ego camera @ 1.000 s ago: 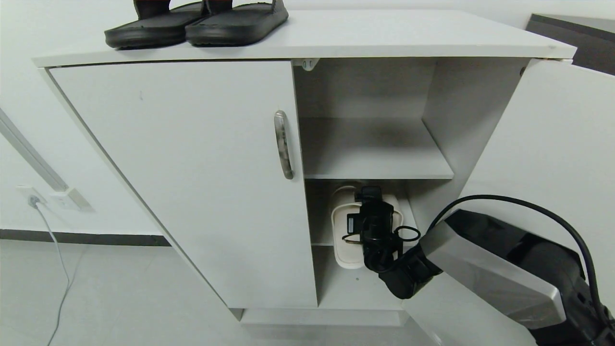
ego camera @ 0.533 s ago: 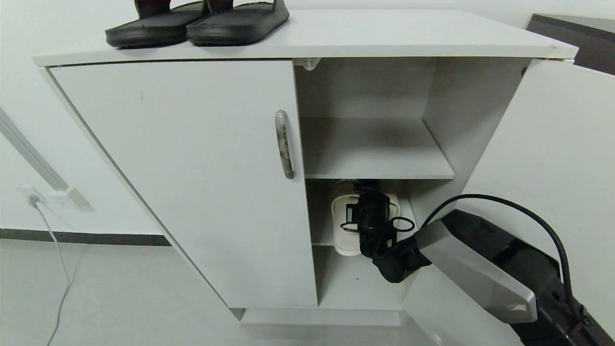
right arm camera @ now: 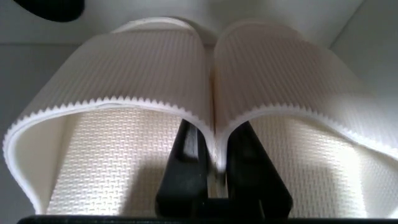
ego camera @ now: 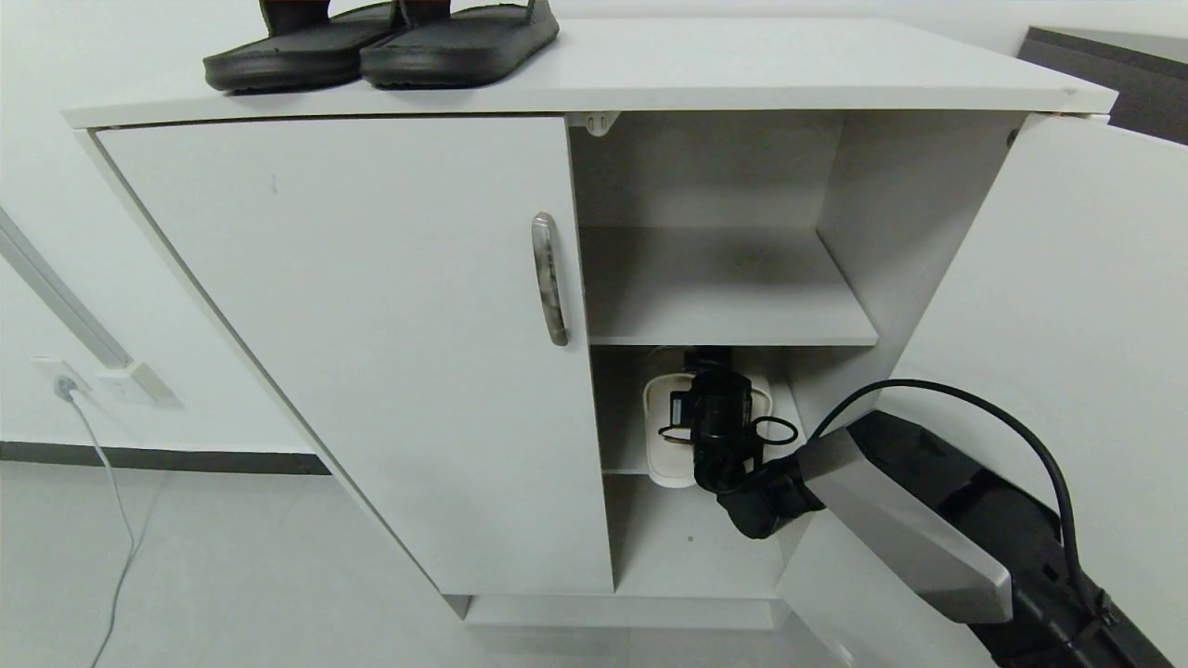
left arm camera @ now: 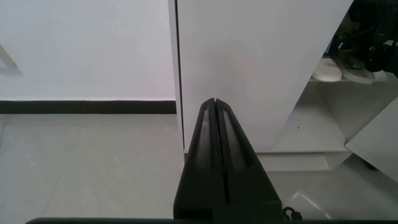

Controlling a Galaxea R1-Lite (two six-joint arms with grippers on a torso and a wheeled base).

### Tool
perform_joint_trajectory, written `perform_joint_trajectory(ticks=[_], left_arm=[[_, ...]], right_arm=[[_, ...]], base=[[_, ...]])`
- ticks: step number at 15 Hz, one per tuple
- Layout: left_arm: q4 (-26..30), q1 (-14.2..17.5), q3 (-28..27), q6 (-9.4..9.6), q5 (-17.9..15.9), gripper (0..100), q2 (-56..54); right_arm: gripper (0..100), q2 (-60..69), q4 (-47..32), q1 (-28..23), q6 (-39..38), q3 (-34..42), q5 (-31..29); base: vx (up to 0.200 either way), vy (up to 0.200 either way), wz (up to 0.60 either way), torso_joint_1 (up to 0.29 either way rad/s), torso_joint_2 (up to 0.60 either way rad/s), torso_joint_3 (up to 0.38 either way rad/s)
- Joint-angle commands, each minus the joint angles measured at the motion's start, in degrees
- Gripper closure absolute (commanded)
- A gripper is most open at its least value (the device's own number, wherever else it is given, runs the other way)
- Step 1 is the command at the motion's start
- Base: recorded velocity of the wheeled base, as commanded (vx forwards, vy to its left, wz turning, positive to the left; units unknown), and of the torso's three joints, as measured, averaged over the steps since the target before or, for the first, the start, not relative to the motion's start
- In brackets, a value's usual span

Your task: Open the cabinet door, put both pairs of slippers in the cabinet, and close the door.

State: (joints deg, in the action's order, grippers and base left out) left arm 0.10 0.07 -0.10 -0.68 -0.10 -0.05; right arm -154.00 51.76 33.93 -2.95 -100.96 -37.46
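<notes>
A pair of black slippers (ego camera: 380,46) lies on the top left of the white cabinet (ego camera: 742,74). The cabinet's right door (ego camera: 1067,306) stands open; its left door (ego camera: 371,325) is closed. My right gripper (ego camera: 709,371) is inside the cabinet under the upper shelf (ego camera: 724,306), shut on a pair of white slippers (ego camera: 661,436). In the right wrist view the right gripper (right arm camera: 214,134) pinches the two touching straps of the white slippers (right arm camera: 124,93). The slippers' heels overhang the lower shelf's front edge. My left gripper (left arm camera: 215,106) hangs shut and empty, low before the closed left door.
The left door carries a grey handle (ego camera: 548,278). A wall socket with a cable (ego camera: 65,385) is on the wall at far left. Pale floor tiles (ego camera: 232,575) spread before the cabinet. The bottom compartment (ego camera: 687,547) lies below the slippers.
My right gripper has carried the white slippers farther back into the cabinet, under the upper shelf. The left arm and the black slippers have kept still.
</notes>
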Motion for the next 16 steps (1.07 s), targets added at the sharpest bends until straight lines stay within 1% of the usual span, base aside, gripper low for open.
perform_joint_trajectory(ticks=[1,2,5,7,11,14,16], left_arm=[[-0.01,0.01,0.01,-0.02,0.01,100,0.05],[-0.01,0.01,0.01,-0.02,0.01,100,0.05],[-0.01,0.01,0.01,-0.02,0.01,100,0.14],[-0.01,0.01,0.01,-0.02,0.1,100,0.05],[-0.01,0.01,0.01,0.07,0.01,100,0.05],[-0.01,0.01,0.01,0.16,0.01,100,0.05],[-0.01,0.01,0.01,0.16,0.01,100,0.05]], right_arm=[[100,-0.68,-0.35,-0.09,-0.04,-0.38,-0.07],[0,-0.68,-0.35,-0.09,-0.04,-0.38,0.02],[0,-0.33,-0.17,0.18,-0.04,1.29,-0.16],[0,2.04,0.97,0.7,-0.13,5.07,-0.51],[0,11.8,6.16,3.78,-0.13,20.45,-0.95],[0,21.55,15.21,9.05,-0.39,39.97,-2.62],[0,26.74,19.52,12.04,-0.39,50.16,-2.53]], base=[[0.0,0.0,0.0,0.0,0.0,0.0],[0.0,0.0,0.0,0.0,0.0,0.0],[0.0,0.0,0.0,0.0,0.0,0.0],[0.0,0.0,0.0,0.0,0.0,0.0],[0.0,0.0,0.0,0.0,0.0,0.0],[0.0,0.0,0.0,0.0,0.0,0.0],[0.0,0.0,0.0,0.0,0.0,0.0]])
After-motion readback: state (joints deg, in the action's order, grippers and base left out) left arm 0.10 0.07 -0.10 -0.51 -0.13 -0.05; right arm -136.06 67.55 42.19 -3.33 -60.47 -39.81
